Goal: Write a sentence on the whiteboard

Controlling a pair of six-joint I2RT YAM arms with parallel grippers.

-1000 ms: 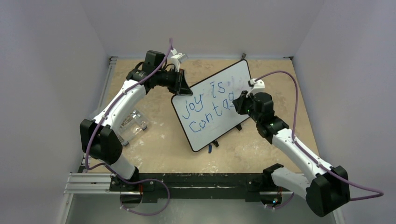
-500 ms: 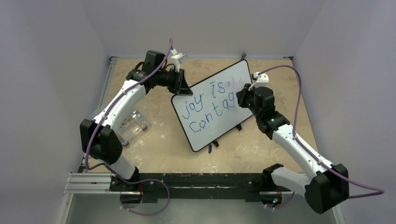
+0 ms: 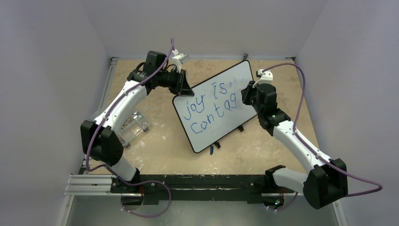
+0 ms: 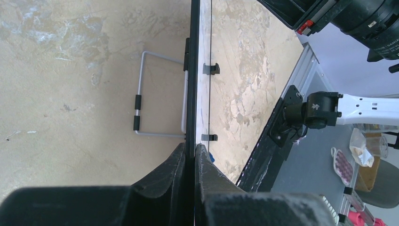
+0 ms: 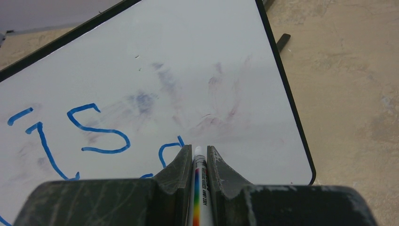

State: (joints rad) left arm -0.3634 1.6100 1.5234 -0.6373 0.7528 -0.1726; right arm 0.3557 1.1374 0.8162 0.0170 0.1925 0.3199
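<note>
My right gripper was closed on a marker, tip at the whiteboard beside the last letter of the sentence, which read "joy is contag". My left gripper pinched the whiteboard's frame edge, the sensible hold: stiff, light and glossy, it would likely slide under pen pressure. A clear box sat left of the whiteboard; I couldn't make out its contents.

Whiteboard: glossy, smooth white face, smudged; thin black frame, plastic by the look. Desk: matt, mottled beige, worn in patches. Right fingers: matt black, scuffed, finely rough. Marker: smooth white barrel. Stand: bare metal wire.
</note>
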